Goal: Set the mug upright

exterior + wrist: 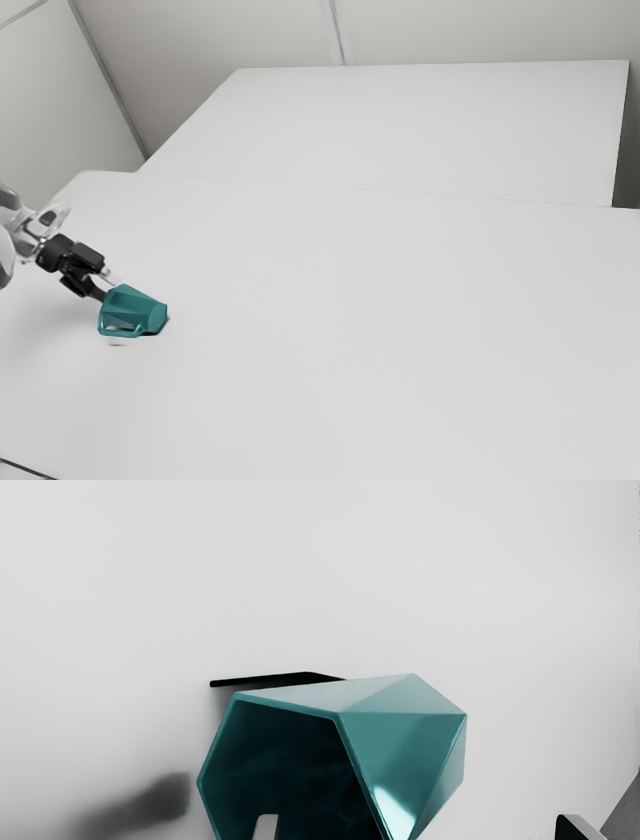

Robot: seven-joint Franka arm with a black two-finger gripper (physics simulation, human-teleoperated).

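at the exterior view's left edge, a white & grey robot arm (32, 226) reaches in twd the right. at the near left corner there's a thin dark line (28, 469), too little of it in view to tell what it is. next along comes the black two-finger gripper (112, 290), angled down at the mug's open end. its fingers (267, 828) are spread wide, w/ the mug's wall between them & nothing pinched: per the wrist view, one tip is over the dark mouth, the other out past the faceted side, well apart from it. can't tell how deep the first tip goes in, or if it touches the inside.

then the teal, glossy, faceted mug (134, 306), on the left part of the smooth white table (360, 320). it's on its side, not upright: mouth twd the gripper & the left, base twd the right, angular teal handle (122, 332) on the near side. a dark shadow sits by the base.

farther right, on the far side past the table's edge, there's a second flat white surface (420, 125), w/ pale walls (200, 40) behind.
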